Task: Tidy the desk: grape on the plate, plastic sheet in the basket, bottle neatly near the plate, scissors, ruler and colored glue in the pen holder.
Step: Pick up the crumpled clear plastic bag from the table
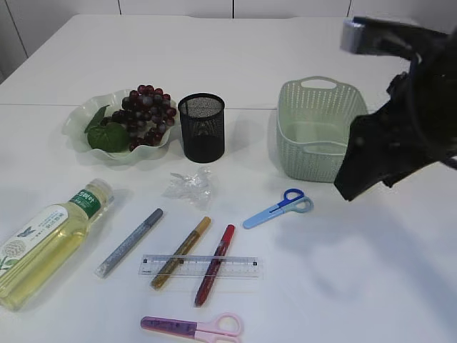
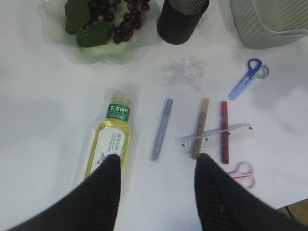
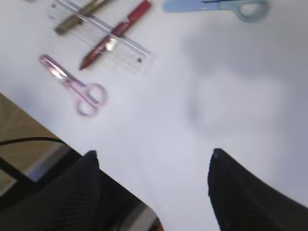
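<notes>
White desk (image 1: 371, 286) all around: my left gripper (image 2: 156, 166) hangs open over the bottle (image 2: 109, 142); right gripper (image 3: 154, 156) wide, empty, near the green basket.

White worktop (image 1: 357, 286), smooth and matte, with a faint seam running across behind the middle. Pale panelled wall (image 1: 178, 7) beyond the far edge. Brown floor (image 3: 19, 120) and a black cable (image 3: 29, 141) below the near edge.

Dark purple grapes (image 1: 146, 114) were seen on a pale green plate (image 1: 78, 121); the mesh pen holder (image 1: 201, 127) was black.
</notes>
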Robot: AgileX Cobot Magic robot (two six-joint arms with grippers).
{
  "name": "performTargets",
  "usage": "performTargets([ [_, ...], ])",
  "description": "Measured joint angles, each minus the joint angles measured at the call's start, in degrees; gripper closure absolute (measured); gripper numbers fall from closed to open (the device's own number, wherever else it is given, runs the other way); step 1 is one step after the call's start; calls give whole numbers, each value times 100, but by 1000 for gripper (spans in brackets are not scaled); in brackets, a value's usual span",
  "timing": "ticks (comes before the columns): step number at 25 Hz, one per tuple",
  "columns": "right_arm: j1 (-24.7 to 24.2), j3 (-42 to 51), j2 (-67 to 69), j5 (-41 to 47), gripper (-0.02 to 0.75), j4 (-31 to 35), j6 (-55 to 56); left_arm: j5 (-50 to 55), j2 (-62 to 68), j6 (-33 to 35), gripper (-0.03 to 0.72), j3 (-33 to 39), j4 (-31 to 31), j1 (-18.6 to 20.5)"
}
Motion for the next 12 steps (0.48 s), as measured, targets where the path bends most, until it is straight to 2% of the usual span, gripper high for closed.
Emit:
performTargets([
  [3, 618, 0, 70, -149, 197, -1026, 635, 36, -394, -62, 319, 270, 0, 0],
  [7, 1169, -255, 430, -248, 211, -1291, 1110, 58, -742, -98, 319, 581, 0, 0],
  [12, 1389, -1176, 1135, -197, 219, -1501, 1438, 81, -1119, -107, 319, 684, 10, 0],
])
